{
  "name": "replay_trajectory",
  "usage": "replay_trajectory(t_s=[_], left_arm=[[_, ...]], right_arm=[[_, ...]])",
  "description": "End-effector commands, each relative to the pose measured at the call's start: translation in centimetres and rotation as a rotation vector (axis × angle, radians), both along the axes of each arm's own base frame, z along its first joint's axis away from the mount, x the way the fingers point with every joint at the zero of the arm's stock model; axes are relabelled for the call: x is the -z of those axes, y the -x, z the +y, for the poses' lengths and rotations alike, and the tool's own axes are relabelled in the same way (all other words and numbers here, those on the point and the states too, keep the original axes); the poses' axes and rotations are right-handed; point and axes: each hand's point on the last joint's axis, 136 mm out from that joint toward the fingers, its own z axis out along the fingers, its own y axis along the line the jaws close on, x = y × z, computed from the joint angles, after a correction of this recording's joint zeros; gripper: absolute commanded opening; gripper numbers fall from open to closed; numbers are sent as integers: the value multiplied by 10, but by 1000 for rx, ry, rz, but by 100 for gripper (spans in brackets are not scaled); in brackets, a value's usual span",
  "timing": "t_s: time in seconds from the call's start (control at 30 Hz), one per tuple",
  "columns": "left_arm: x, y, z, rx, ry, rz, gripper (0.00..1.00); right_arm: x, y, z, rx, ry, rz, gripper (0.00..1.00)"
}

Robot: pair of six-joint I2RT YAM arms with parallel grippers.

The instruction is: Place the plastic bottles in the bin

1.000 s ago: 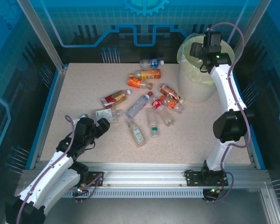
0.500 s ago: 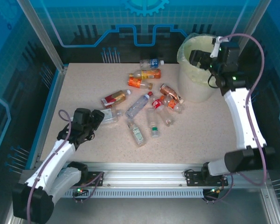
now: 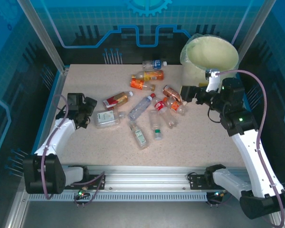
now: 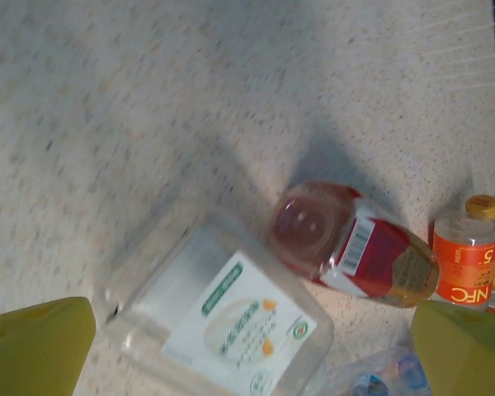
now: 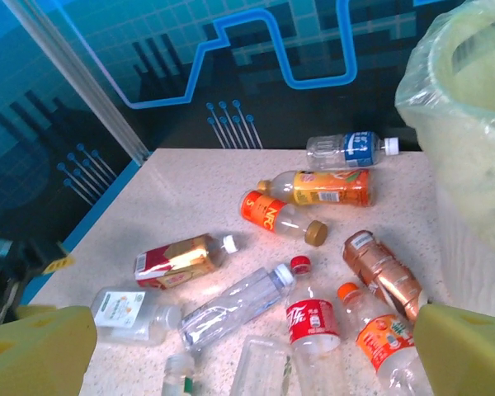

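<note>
**Top external view.** The plastic bottles point(image 3: 142, 107) are seen lying scattered across the middle of the counter point(image 3: 204, 137). The bin point(image 3: 194, 78) stands upright at the far right corner. The left hand point(image 3: 88, 110) is positioned at the left end of the scatter, just beside a clear square bottle point(image 3: 107, 118). The right hand point(image 3: 186, 91) is held high in front of the bin, near a copper-coloured bottle point(image 3: 172, 93).

**Left wrist view.** The yellow fingers point(image 4: 33, 346) are spread wide and nothing is gripped. The clear square bottle point(image 4: 231, 326) lies between them, untouched. A red-labelled bottle point(image 4: 355, 252) lies just beyond it.

**Right wrist view.** The fingers point(image 5: 466, 346) are spread wide and nothing is held. The bottles lie on the counter beyond them. The bagged bin point(image 5: 470, 165) is at the right edge.
</note>
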Motion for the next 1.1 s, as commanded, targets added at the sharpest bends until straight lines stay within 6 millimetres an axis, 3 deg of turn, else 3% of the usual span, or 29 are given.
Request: replay_trajectory(t_s=[0.0, 0.23, 0.37, 0.5, 0.67, 0.87, 1.07], left_arm=[[-12, -37, -5, 229, -106, -144, 99], [-14, -81, -15, 444, -148, -288, 99], [-4, -93, -22, 500, -104, -319, 99], [-4, -89, -39, 541, -22, -372, 99], [5, -62, -44, 516, 15, -344, 99], [24, 1, -70, 528, 44, -244, 99], [29, 56, -93, 599, 9, -163, 99]], right_arm=[[8, 12, 3, -19, 0, 10, 100], [11, 15, 4, -24, -10, 4, 100], [12, 18, 6, -39, -12, 10, 100], [11, 22, 5, -43, -5, 9, 100], [8, 24, 5, -43, -11, -2, 100], [6, 25, 8, -55, -28, -10, 100], [8, 19, 14, -68, -44, -7, 100]])
